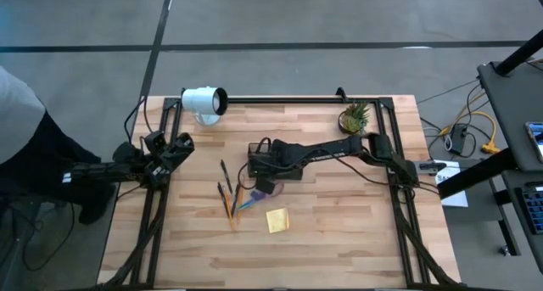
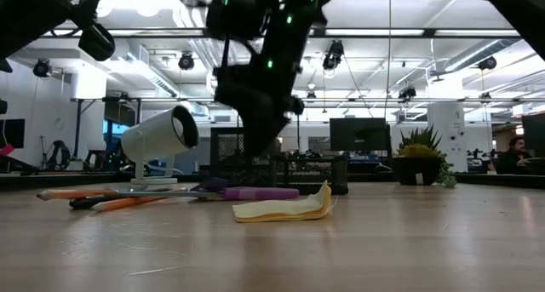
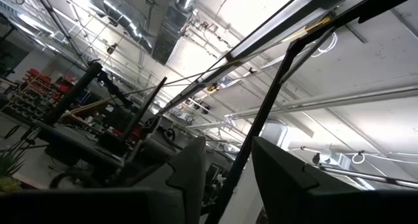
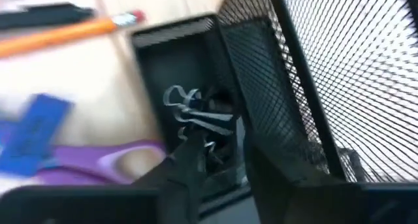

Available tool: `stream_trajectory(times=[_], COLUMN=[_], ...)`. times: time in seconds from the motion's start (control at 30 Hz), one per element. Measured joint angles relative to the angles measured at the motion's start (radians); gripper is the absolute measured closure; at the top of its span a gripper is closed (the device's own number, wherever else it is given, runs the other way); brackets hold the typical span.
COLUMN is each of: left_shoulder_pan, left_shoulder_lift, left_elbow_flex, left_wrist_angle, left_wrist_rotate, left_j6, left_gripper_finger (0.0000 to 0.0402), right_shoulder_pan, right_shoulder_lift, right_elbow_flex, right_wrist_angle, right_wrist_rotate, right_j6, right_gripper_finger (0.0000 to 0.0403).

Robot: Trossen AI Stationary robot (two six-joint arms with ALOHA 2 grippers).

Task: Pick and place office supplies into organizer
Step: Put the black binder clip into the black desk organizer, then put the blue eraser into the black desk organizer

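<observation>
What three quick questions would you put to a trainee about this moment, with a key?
1. True or false: the yellow sticky-note pad already lies inside the organizer.
2. Which arm reaches over the organizer? A) left B) right C) neither
3. Short answer: what lies in the small compartment in front of the right gripper?

Key
1. False. The pad lies on the bare table, apart from the organizer.
2. B. The left gripper waits at the table's left edge, fingers open.
3. What look like binder clips. The right fingers stand open above them, holding nothing.
</observation>
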Motion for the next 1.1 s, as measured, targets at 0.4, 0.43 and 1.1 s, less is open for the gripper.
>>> stream_trajectory(times=[0.4, 0.43, 1.1], left_shoulder_pan=[0.0, 0.0, 0.0], left_shoulder_lift=[0.001, 0.001, 0.0], left_elbow_flex=[0.0, 0.0, 0.0], left_wrist_angle=[-0.001, -0.001, -0.001], left_wrist_rotate=[0.0, 0.0, 0.0], left_j6=[0.0, 0.0, 0.0], left_gripper_finger=[0.0292, 0.0292, 0.0292], right_shoulder_pan=[0.069, 0.077, 0.161], right_shoulder_lift=[-0.046, -0.045, 0.051], right_elbow_flex=[0.0, -0.001, -0.034], right_wrist_angle=[0.019, 0.02, 0.217], right_wrist_rotate=[-0.207, -0.237, -0.14], right_j6=[-0.237, -0.266, -0.555], right_gripper_finger=[0.0221, 0.0221, 0.0223])
